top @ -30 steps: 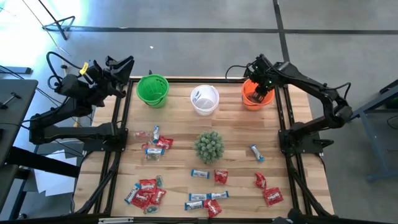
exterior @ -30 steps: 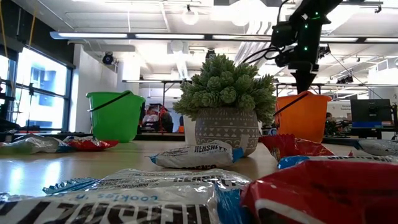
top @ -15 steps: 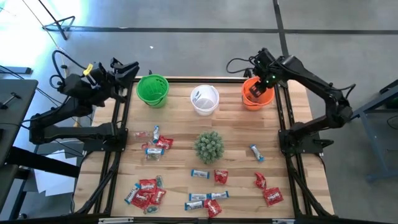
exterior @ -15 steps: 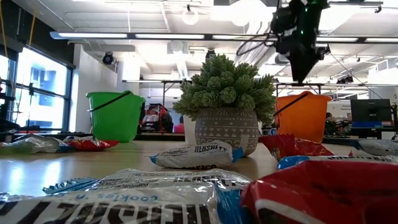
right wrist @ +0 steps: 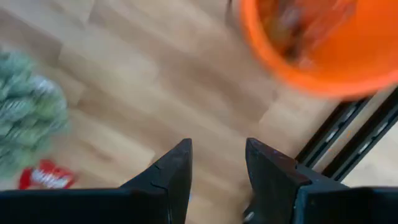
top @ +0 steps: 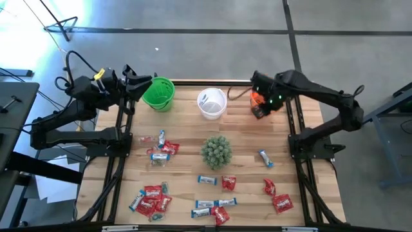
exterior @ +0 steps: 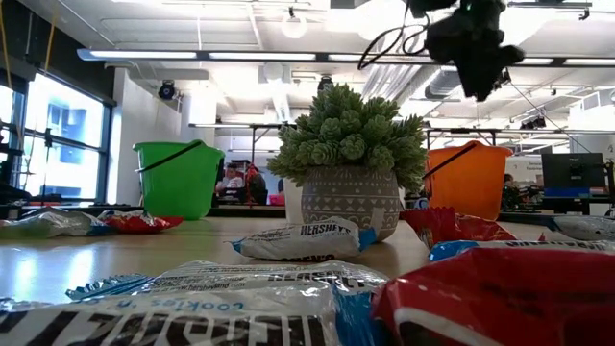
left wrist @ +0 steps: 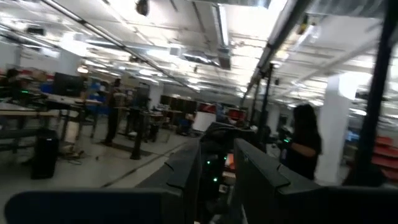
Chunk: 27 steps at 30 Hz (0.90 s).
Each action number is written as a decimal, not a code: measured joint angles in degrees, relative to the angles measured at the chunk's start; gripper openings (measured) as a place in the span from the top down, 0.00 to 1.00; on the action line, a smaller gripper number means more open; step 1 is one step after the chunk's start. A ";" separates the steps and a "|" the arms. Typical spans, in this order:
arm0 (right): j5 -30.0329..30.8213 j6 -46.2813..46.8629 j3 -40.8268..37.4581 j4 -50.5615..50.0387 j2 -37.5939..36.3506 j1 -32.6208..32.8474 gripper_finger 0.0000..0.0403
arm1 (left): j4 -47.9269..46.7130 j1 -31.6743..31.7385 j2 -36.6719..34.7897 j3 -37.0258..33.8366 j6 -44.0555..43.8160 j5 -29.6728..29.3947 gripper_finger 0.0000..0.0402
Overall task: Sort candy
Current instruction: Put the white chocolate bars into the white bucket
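Note:
Candy in red and in blue-and-white wrappers lies flat on the wooden table in loose groups: near left (top: 149, 200), middle left (top: 161, 149), near centre (top: 212, 207) and right (top: 277, 196). More red candy (right wrist: 305, 22) lies inside the orange cup (right wrist: 311, 56). My right gripper (right wrist: 216, 168) hangs open above bare table beside the orange cup (top: 255, 98), pointing down, with nothing between its fingers. My left gripper (top: 145, 82) stands open in the air at the far left edge, beside the green cup (top: 158, 93), and holds nothing.
A white cup (top: 212, 103) stands between the green and orange cups along the far edge. A spiky green plant in a pot (top: 217, 151) stands mid-table, close to the right gripper's near-left side (right wrist: 25, 112). A black frame rail (top: 293, 122) runs along the right side.
My right gripper has risen out of the orange cup, moved off it toward the middle of the table and rolled about its own axis. My left gripper has swung toward the green cup.

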 joint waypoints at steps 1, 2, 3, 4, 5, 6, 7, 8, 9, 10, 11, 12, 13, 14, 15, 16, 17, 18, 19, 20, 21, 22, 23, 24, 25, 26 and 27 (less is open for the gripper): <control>-0.42 2.85 0.00 -0.51 0.00 2.20 0.64 | -0.05 0.00 0.00 0.00 0.00 1.30 0.80; -0.77 5.53 0.00 -0.86 0.00 4.38 0.64 | -0.03 0.00 0.00 -0.02 0.00 2.74 0.80; -1.14 8.28 0.00 -1.12 0.00 6.62 0.64 | -0.02 0.00 0.00 0.00 0.02 4.01 0.80; -1.29 10.88 0.00 -1.18 0.00 8.85 0.64 | -0.02 0.00 -0.01 0.00 0.02 5.00 0.80; -1.70 13.51 0.00 -1.14 0.00 11.03 0.64 | -0.05 0.00 -0.09 0.00 0.05 5.87 0.80; -2.04 15.91 0.00 -1.14 0.00 13.13 0.64 | -0.07 0.00 -0.20 -0.01 0.05 6.79 0.80; -2.07 18.21 0.00 -1.16 0.00 15.05 0.64 | -0.04 0.00 -0.31 -0.01 0.06 7.42 0.80; -2.06 20.39 0.00 -1.14 0.00 17.00 0.64 | 0.01 0.00 -0.44 0.00 0.05 7.71 0.80; -2.07 22.45 0.00 -1.15 0.00 18.78 0.64 | -0.01 0.00 -0.60 -0.02 0.04 7.96 0.80; -2.06 24.51 0.00 -1.16 0.00 20.50 0.64 | -0.02 0.00 -0.73 0.00 0.01 8.28 0.80; -2.04 26.27 0.00 -1.16 0.00 22.22 0.64 | 0.00 0.00 -0.85 -0.02 -0.03 8.63 0.80; -1.99 27.99 0.00 -1.16 0.00 23.88 0.64 | 0.00 0.00 -0.94 -0.02 -0.08 8.79 0.80; -1.76 29.72 0.00 -1.16 0.00 25.54 0.64 | 0.00 0.00 -1.05 -0.02 -0.53 8.99 0.80; -1.46 31.07 0.00 -1.16 0.00 27.15 0.64 | 0.00 0.00 -1.11 0.00 -1.13 9.01 0.80; -1.01 32.31 0.00 -1.18 0.00 28.72 0.64 | 0.06 0.00 -1.11 0.00 -1.67 9.03 0.80; -0.37 33.28 0.00 -1.24 0.00 30.24 0.64 | 0.06 0.00 -1.11 0.00 -2.62 9.03 0.80; 0.08 34.20 0.00 -1.47 0.00 31.73 0.64 | 0.06 0.00 -1.11 0.00 -3.35 9.03 0.80; 0.34 35.06 0.00 -1.86 0.00 33.14 0.64 | 0.08 0.00 -1.11 0.00 -4.25 9.03 0.80; 0.45 35.83 0.00 -2.36 0.00 34.52 0.64 | 0.08 0.00 -1.08 0.00 -5.06 9.03 0.80; 0.46 36.57 0.00 -3.03 0.00 35.90 0.64 | 0.08 0.00 -1.07 -0.02 -5.95 9.01 0.80; 0.52 37.45 0.00 -3.71 0.00 37.26 0.64 | 0.08 0.00 -0.86 0.00 -6.72 8.67 0.80; 0.56 38.38 0.00 -3.83 0.00 38.68 0.64 | 0.11 0.00 -0.71 0.00 -7.53 7.96 0.80; 0.56 38.90 0.00 -3.67 0.00 40.14 0.64 | 0.11 0.00 -0.55 0.00 -8.49 7.15 0.80; 0.55 39.66 0.00 -3.65 0.00 41.64 0.64 | 0.11 0.00 -0.36 0.00 -9.42 6.58 0.80; 0.55 40.61 0.00 -3.67 0.00 43.06 0.64 | 0.11 0.00 -0.06 0.00 -10.34 6.12 0.80; 0.60 41.80 0.00 -3.67 0.00 44.44 0.64 | 0.11 0.00 0.14 0.00 -10.86 5.77 0.80; 0.91 43.00 0.00 -3.67 0.09 45.77 0.64 | 0.11 0.02 0.36 0.00 -11.54 5.50 0.80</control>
